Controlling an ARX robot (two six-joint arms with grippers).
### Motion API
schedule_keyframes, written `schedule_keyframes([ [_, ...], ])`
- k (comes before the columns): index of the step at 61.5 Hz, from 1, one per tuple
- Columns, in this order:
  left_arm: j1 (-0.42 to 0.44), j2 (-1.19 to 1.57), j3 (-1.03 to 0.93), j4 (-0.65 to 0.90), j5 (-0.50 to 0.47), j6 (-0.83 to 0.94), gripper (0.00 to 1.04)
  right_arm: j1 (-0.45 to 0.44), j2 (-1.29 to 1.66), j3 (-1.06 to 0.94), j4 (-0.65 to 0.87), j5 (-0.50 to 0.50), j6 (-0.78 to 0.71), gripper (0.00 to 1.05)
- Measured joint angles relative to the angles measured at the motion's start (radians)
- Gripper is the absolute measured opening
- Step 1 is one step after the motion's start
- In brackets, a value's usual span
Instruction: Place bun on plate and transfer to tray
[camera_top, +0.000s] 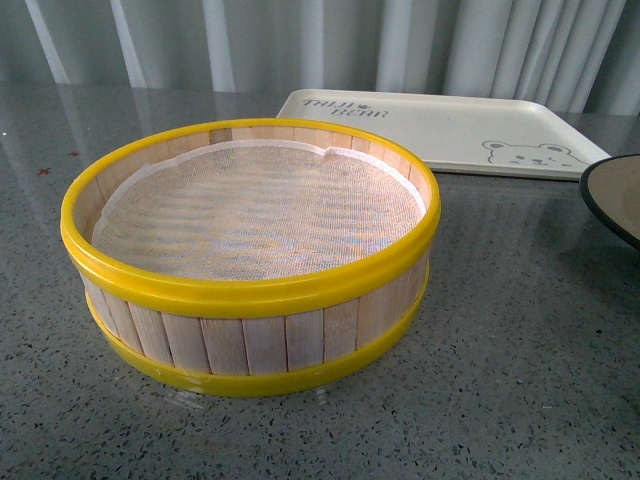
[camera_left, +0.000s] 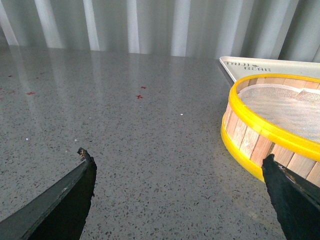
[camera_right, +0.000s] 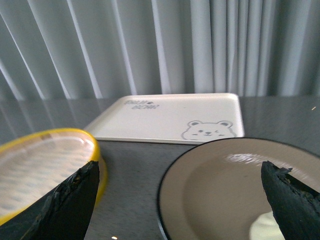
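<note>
The plate (camera_top: 615, 195), black-rimmed with a brownish-grey face, lies at the right edge of the front view. In the right wrist view my right gripper (camera_right: 180, 167) hangs open just over the plate (camera_right: 215, 185), one finger above its inner face and the other towards the steamer. A pale whitish shape (camera_right: 260, 231) lies on the plate at that view's lower edge; too little shows to tell whether it is the bun. The cream tray (camera_top: 440, 125) with a bear face lies behind, bare. My left gripper (camera_left: 176, 155) is open over bare table, left of the steamer.
A yellow-rimmed wooden steamer basket (camera_top: 250, 290) with a white cloth liner fills the middle of the front view and holds nothing. It also shows as the basket (camera_left: 260, 130) beside my left gripper's finger. Grey speckled table (camera_left: 125, 125) stretches left; curtains hang behind.
</note>
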Motion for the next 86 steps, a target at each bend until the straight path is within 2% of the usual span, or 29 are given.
schedule_keyframes([
  [8,0.0,0.0,0.0,0.0,0.0,0.0,0.98,-0.095,0.031,0.046,-0.024,-0.108,0.356,0.96],
  [14,0.0,0.0,0.0,0.0,0.0,0.0,0.98,-0.146,-0.003,0.056,-0.102,-0.158,0.641,0.96],
  [17,0.0,0.0,0.0,0.0,0.0,0.0,0.98,-0.173,-0.041,0.056,-0.139,-0.196,0.742,0.96],
  [26,0.0,0.0,0.0,0.0,0.0,0.0,0.98,-0.266,-0.166,0.055,-0.245,-0.284,0.919,0.96],
  [38,0.0,0.0,0.0,0.0,0.0,0.0,0.98,-0.279,-0.231,0.016,-0.309,-0.218,1.065,0.96],
  [43,0.0,0.0,0.0,0.0,0.0,0.0,0.98,-0.262,-0.251,-0.016,-0.377,-0.162,1.135,0.96],
  [53,0.0,0.0,0.0,0.0,0.0,0.0,0.98,-0.209,-0.257,-0.032,-0.457,-0.127,1.19,0.96],
  [62,0.0,0.0,0.0,0.0,0.0,0.0,0.98,-0.201,-0.257,-0.033,-0.476,-0.144,1.207,0.96],
  [78,0.0,0.0,0.0,0.0,0.0,0.0,0.98,-0.27,-0.26,-0.091,-0.495,-0.215,1.231,0.96],
  [86,0.0,0.0,0.0,0.0,0.0,0.0,0.98,-0.309,-0.227,-0.126,-0.426,-0.239,1.234,0.96],
])
